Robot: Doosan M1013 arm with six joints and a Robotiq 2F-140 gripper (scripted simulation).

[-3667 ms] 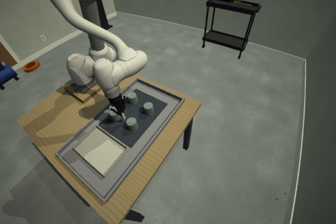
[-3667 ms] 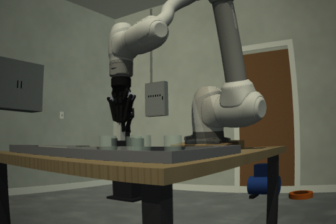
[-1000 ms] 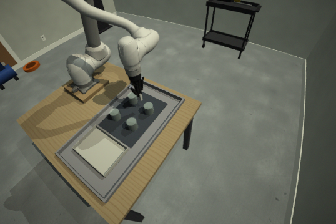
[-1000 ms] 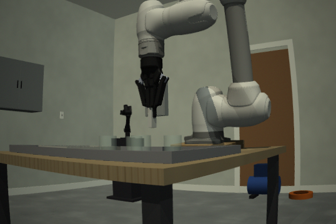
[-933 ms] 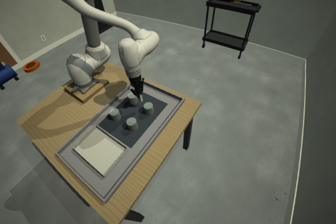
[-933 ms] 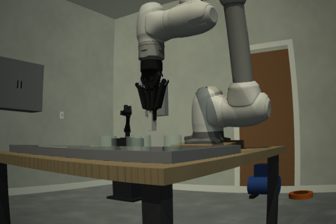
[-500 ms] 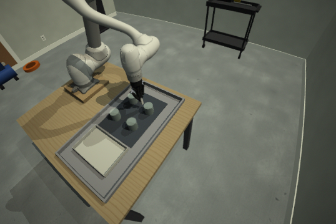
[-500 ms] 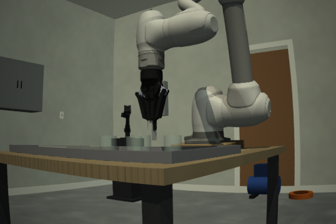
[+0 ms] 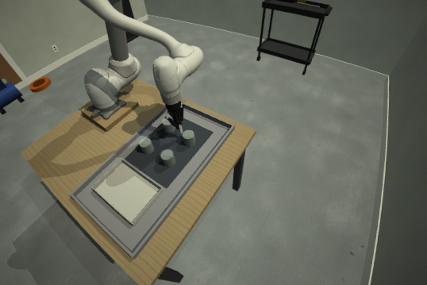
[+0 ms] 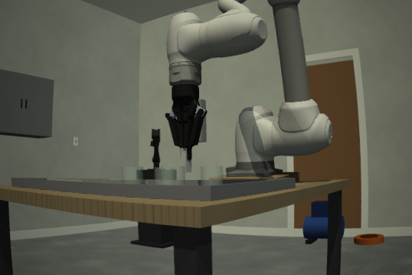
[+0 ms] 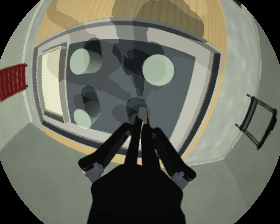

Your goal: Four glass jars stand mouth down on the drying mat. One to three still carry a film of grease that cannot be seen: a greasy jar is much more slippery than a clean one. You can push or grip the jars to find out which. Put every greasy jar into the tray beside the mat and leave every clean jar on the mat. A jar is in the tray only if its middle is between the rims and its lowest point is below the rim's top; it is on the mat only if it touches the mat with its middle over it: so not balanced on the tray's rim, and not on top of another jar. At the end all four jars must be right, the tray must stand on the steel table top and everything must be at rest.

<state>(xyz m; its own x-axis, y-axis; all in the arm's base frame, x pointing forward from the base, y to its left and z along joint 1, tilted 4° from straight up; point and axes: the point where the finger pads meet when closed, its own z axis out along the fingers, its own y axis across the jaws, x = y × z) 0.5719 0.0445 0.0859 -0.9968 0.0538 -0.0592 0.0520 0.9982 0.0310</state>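
Black fingers (image 9: pixel 180 129) (image 10: pixel 186 160) shut, all four jars apart only from top
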